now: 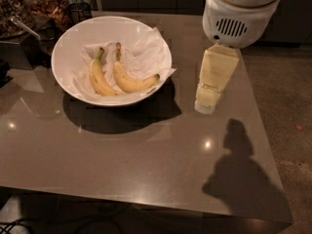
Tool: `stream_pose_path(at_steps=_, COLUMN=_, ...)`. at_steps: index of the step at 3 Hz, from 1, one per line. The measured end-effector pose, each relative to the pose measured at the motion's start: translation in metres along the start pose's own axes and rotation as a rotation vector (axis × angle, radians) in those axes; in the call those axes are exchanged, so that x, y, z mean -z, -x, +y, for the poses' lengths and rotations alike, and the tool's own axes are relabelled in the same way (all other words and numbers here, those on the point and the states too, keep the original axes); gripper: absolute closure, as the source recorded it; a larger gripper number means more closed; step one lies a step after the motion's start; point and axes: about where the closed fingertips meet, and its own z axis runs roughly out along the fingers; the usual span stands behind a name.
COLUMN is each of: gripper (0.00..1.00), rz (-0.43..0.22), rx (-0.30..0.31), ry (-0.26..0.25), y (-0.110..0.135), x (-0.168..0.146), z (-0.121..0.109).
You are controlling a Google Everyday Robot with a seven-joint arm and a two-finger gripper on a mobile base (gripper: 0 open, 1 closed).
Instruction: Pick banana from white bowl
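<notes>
The white bowl [66,48] stands on the back left of the brown table, lined with crumpled white paper [141,52]. Two bananas lie in it side by side. The banana [130,82], with a brown stem and a dark tip, is the right one. A similar banana with a green stem [96,77] lies just left of it. My gripper [205,106], pale yellow, hangs under the white arm housing [239,13]. It points down over the table, right of the bowl and apart from its rim, and holds nothing.
Dark containers with snacks [44,4] and a metal utensil [22,27] stand at the back left behind the bowl. The table's right edge [265,130] meets brown floor. The arm's shadow [239,174] falls on the front right of the table.
</notes>
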Motion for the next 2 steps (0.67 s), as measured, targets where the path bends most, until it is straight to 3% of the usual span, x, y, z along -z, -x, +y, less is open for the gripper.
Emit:
stream_pose_path(at_steps=1, gripper=0.0, rz=0.014, rx=-0.084, ry=0.007, y=0.0227, x=-0.0072, z=-0.0077)
stream_pose_path(at_steps=2, gripper=0.0, rz=-0.023, rx=-0.097, ry=-0.017, y=0.0306, x=-0.0022, z=-0.0111)
